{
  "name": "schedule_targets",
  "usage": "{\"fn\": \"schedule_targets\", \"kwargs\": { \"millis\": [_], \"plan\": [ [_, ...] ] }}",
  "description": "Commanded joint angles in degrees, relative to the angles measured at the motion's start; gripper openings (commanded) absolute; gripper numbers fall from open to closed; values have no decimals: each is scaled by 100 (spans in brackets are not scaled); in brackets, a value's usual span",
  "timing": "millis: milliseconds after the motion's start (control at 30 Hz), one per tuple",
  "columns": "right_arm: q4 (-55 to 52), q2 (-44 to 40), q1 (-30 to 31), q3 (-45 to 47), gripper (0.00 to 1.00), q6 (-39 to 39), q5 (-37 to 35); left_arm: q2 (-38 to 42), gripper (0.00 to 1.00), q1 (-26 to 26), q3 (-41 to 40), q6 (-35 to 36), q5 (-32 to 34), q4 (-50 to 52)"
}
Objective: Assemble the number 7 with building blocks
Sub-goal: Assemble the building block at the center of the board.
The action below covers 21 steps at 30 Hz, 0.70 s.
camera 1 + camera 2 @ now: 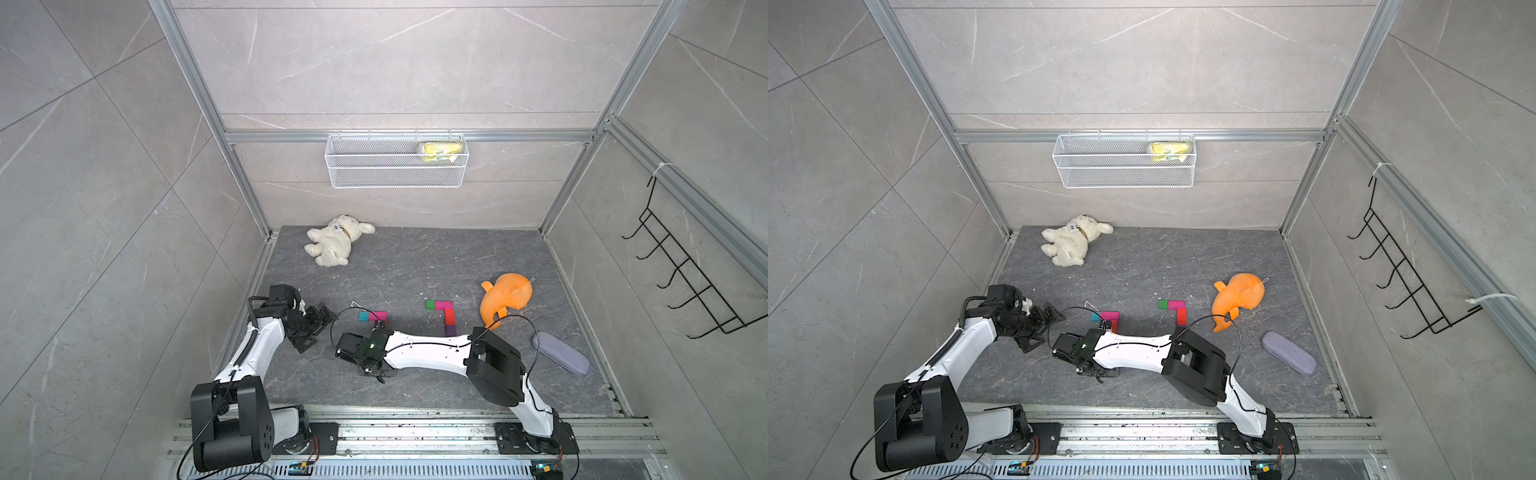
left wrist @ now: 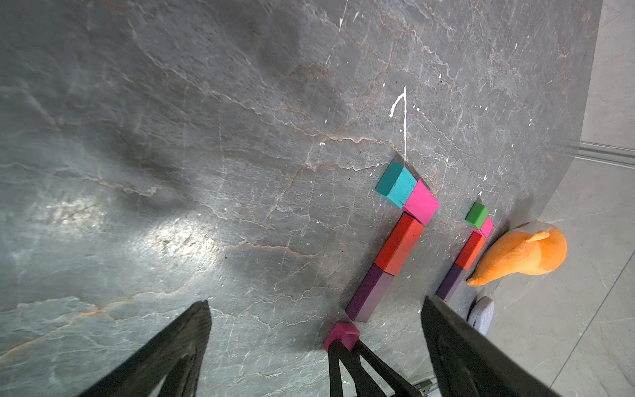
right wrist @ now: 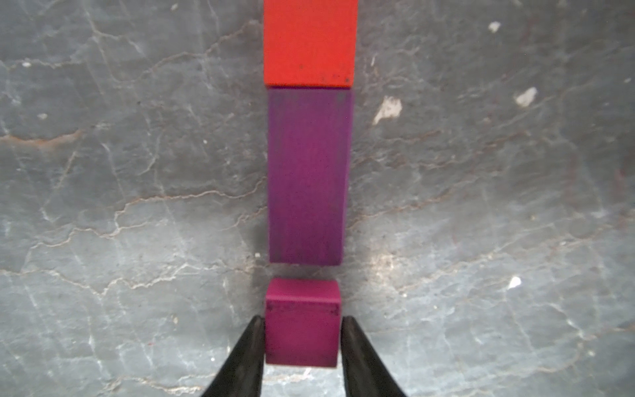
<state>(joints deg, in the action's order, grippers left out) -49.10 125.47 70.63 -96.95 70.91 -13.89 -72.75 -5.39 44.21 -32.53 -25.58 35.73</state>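
Observation:
Two block figures lie on the dark table. The left figure runs teal (image 2: 397,185), pink (image 2: 421,202), red (image 2: 398,244), then purple (image 2: 369,297). My right gripper (image 3: 302,319) is shut on a small magenta block (image 3: 302,330) that sits on the table. A narrow gap separates it from the near end of the purple block (image 3: 305,175). The right figure has green (image 1: 430,304), pink (image 1: 444,306), red (image 1: 450,318) and purple (image 1: 451,330) blocks. My left gripper (image 1: 320,320) hangs open and holds nothing, to the left of the teal block (image 1: 364,316).
A white plush dog (image 1: 334,241) lies at the back left. An orange plush toy (image 1: 505,299) sits just right of the right figure. A grey case (image 1: 561,353) lies at the front right. A wire basket (image 1: 395,160) hangs on the back wall.

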Motion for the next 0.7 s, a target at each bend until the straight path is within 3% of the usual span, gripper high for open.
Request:
{"fn": "schedule_targets", "kwargs": {
  "millis": [0,667],
  "plan": [
    [-126,54,-32,71,39,-66,9,129,100,5,-8,54,-38,40],
    [-86,139,-135,65,36,-127,79,78,100,4,4,61,-34,40]
  ]
}}
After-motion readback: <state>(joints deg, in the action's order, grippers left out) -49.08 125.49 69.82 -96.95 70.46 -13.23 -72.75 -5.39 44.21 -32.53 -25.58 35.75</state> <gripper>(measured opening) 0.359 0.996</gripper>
